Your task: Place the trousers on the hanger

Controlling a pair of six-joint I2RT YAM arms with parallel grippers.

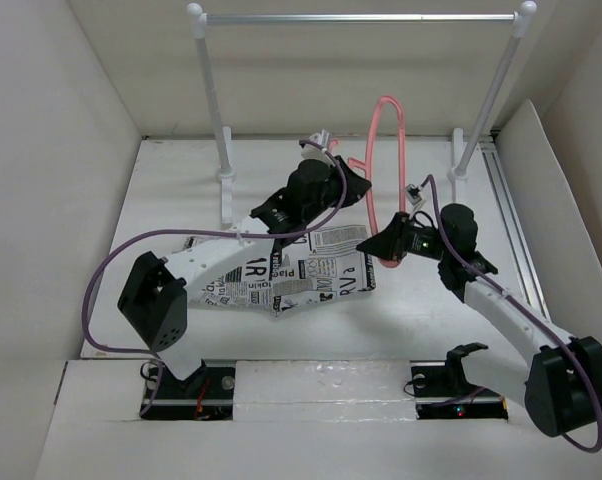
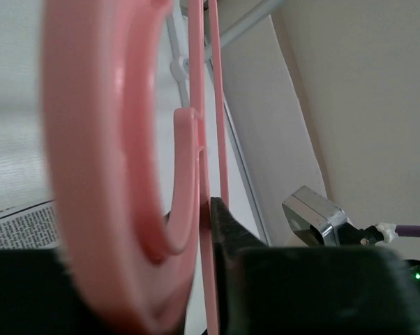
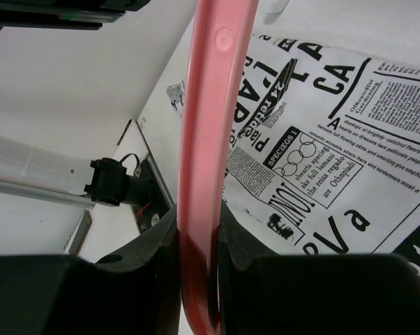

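Note:
The pink hanger point(image 1: 391, 150) stands upright on edge between my two grippers. My right gripper point(image 1: 383, 246) is shut on its lower bar, which shows clamped between both black fingers in the right wrist view point(image 3: 198, 216). My left gripper point(image 1: 359, 182) is closed on the hanger near its hook. In the left wrist view the blurred pink hook point(image 2: 98, 139) fills the left and a thin bar presses against one black finger point(image 2: 227, 230). The newspaper-print trousers point(image 1: 301, 275) lie flat on the table under the left arm, beside the hanger's lower end point(image 3: 321, 139).
A white-and-silver rail point(image 1: 361, 18) on two posts point(image 1: 213, 110) stands at the back. White walls enclose the table on the left, back and right. A metal track point(image 1: 511, 215) runs along the right side.

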